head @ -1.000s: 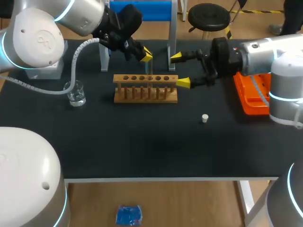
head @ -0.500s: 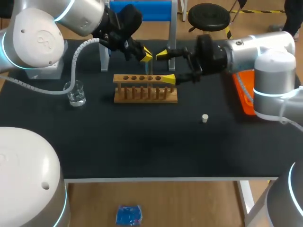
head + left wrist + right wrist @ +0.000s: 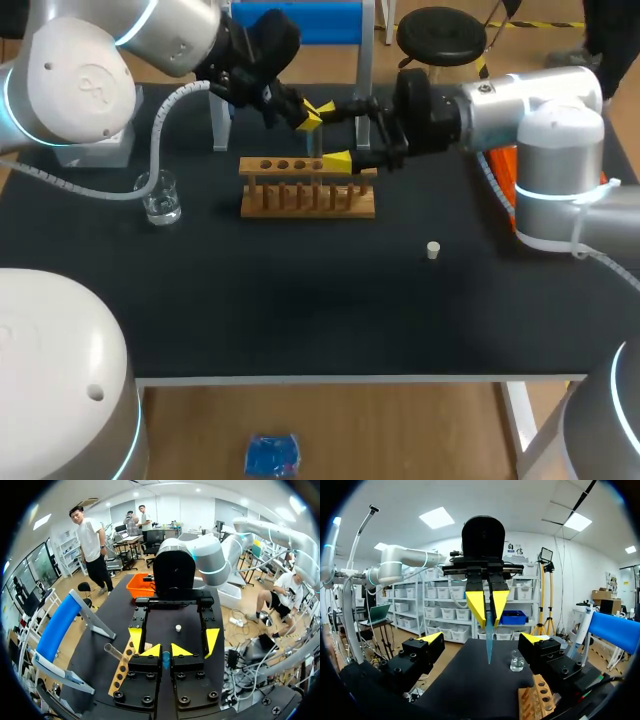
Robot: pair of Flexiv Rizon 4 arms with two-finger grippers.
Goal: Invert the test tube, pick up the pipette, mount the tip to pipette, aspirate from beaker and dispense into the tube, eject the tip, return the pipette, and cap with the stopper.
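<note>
Table (image 3: 300, 300) | 1 rack (image 3: 308, 187) | 1 beaker (image 3: 160, 196) | 1 stopper (image 3: 433, 250) | 1 blue tip (image 3: 488, 640)

Our right hand (image 3: 331, 134) has moved left over the surface, from off the end of the wooden rack (image 3: 308, 187) to above it. Its spread fingers now flank the blue tip (image 3: 487, 640) in our left hand (image 3: 308, 117).
</note>
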